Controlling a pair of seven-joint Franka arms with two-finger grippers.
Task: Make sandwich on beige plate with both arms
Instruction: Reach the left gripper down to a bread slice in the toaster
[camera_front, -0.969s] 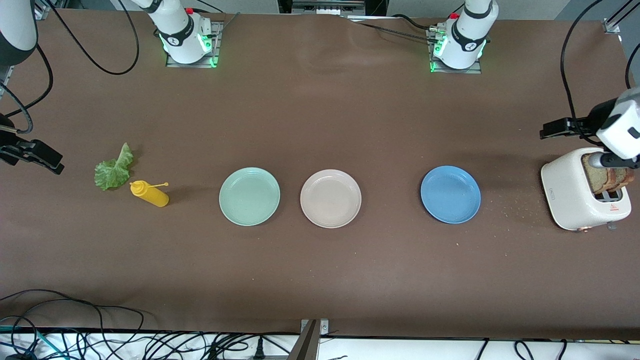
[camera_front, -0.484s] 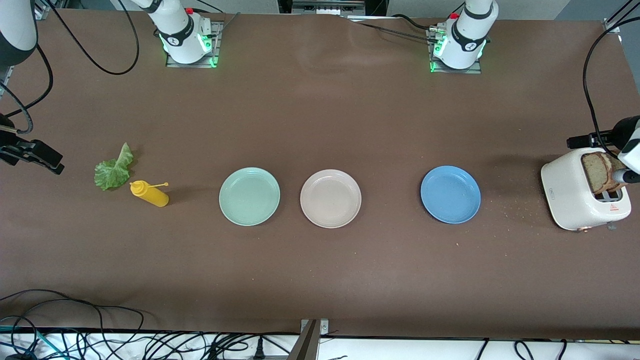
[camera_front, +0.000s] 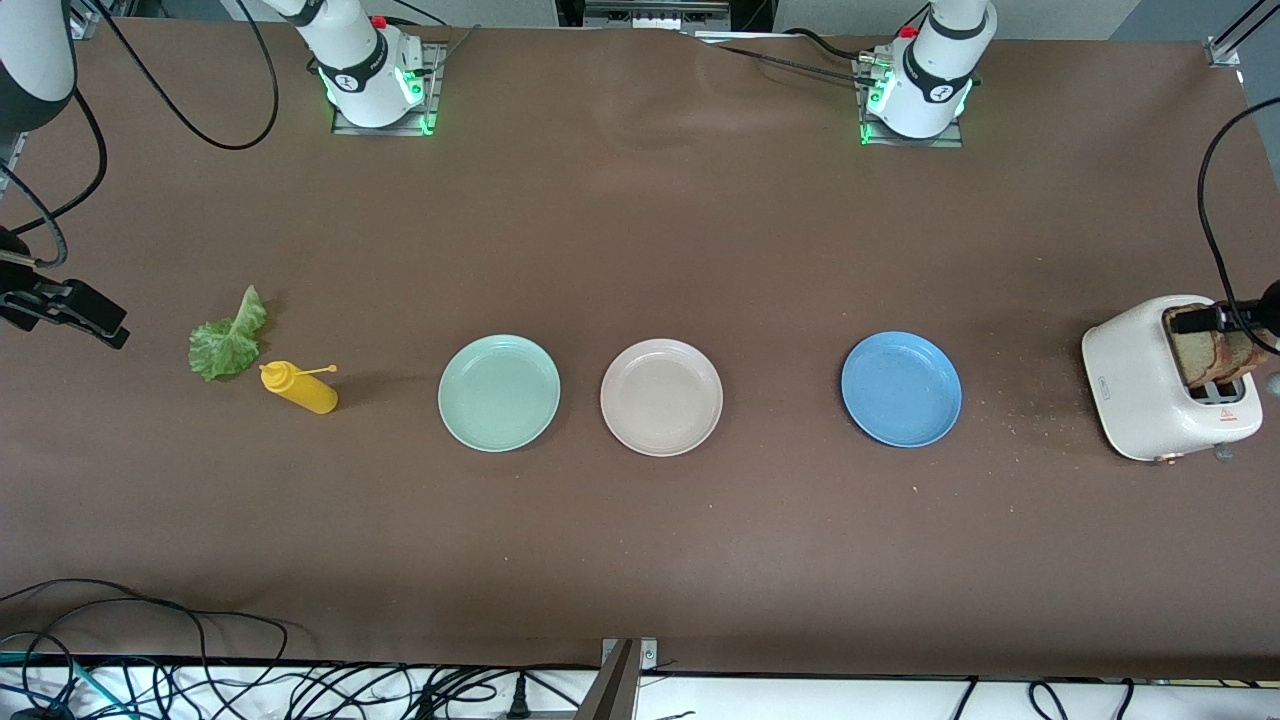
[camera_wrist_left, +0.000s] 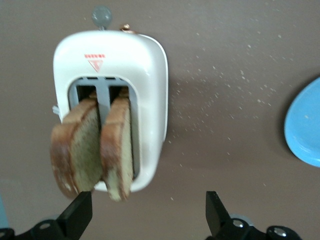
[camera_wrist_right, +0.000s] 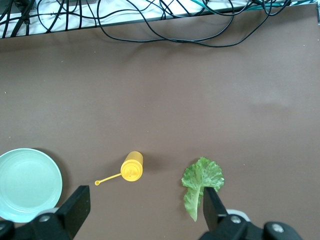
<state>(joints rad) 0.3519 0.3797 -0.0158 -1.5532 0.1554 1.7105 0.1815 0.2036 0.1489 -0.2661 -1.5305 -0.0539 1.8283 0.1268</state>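
Left tool (camera_wrist_left: 145, 212) released above two speckled brown bread slices (camera_wrist_left: 95, 147) in white toaster (camera_wrist_left: 145, 65), desk's left-arm end. Right tool (camera_wrist_right: 145, 210) released over ruffled green lettuce leaf (camera_wrist_right: 201, 181). Risk: off-centre pinch tips toaster, crumbles slice; round beige plate (camera_front: 661, 397) empty.

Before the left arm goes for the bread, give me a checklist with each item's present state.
1. Left tool open: ok, fingers spread, nothing between them.
2. Left tool over the toaster: ok.
3. Bread slices reachable: ok, both stand up out of the slots.
4. Beige plate free: ok, nothing on it, between the mint-green plate and the blue plate.
5. Right tool open: ok, above the lettuce leaf and the yellow bottle, holding nothing.
6. Slices loose in their slots: cannot tell.
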